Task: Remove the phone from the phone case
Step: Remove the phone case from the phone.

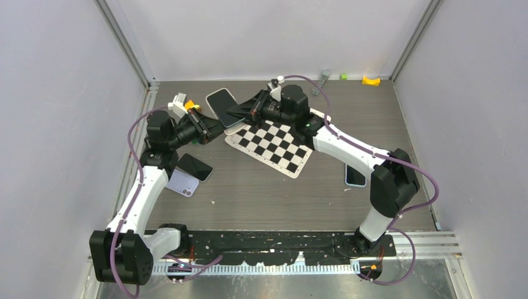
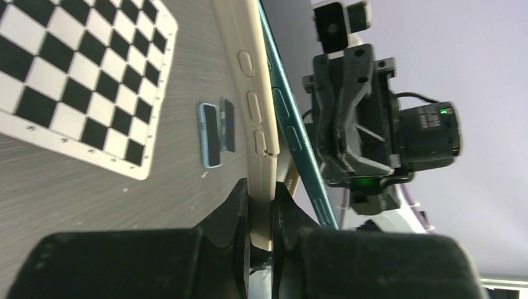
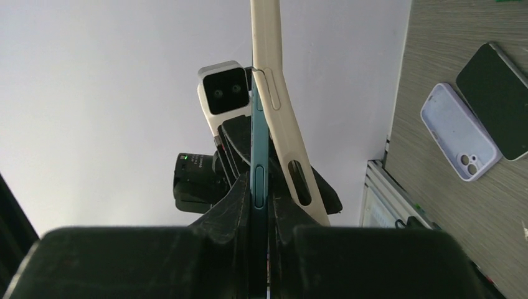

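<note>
The phone point(image 3: 259, 143) and case point(image 3: 274, 93) are held above the counter near its far edge, left of centre, and gape apart at their near short end. The left gripper point(image 2: 261, 200) is clamped on the case's edge. The right gripper point(image 3: 260, 200) pinches the phone's edge. A checkerboard point(image 1: 274, 146) lies just nearer. A purple case point(image 1: 182, 182) and a dark phone point(image 1: 195, 167) sit by the left edge.

Even, diffuse light fills every view, with only soft shadows on the bench point(image 1: 261, 193). Wrist views blur nearest the lens (the black foreground masses).
</note>
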`<state>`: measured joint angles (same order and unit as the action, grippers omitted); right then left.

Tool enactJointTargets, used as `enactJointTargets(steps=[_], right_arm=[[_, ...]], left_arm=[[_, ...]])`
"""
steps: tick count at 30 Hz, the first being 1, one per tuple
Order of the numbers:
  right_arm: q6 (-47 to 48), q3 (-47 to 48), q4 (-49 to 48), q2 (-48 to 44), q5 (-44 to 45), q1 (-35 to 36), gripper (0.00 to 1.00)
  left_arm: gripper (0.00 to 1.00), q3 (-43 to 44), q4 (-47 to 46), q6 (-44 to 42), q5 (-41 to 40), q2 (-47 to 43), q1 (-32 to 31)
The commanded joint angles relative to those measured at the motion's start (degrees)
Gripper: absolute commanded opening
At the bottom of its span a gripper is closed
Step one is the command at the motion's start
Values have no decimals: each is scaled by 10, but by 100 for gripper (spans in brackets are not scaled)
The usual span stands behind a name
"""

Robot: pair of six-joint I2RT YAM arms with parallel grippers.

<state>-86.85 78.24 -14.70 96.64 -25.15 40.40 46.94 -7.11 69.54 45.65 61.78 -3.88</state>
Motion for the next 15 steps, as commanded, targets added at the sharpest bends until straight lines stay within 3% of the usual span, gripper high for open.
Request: enactJointTargets(steps=[1, 6, 15], right_arm=[[66, 32, -18, -52, -36, 6, 1], [147, 18, 4, -85, -67, 6, 1], [287, -55, 149, -104, 0, 6, 1]], left_arm=[[0, -8, 120, -102, -88, -15, 7], [0, -38, 230, -146, -144, -20, 9], [0, -161, 261, -93, -137, -57, 8]])
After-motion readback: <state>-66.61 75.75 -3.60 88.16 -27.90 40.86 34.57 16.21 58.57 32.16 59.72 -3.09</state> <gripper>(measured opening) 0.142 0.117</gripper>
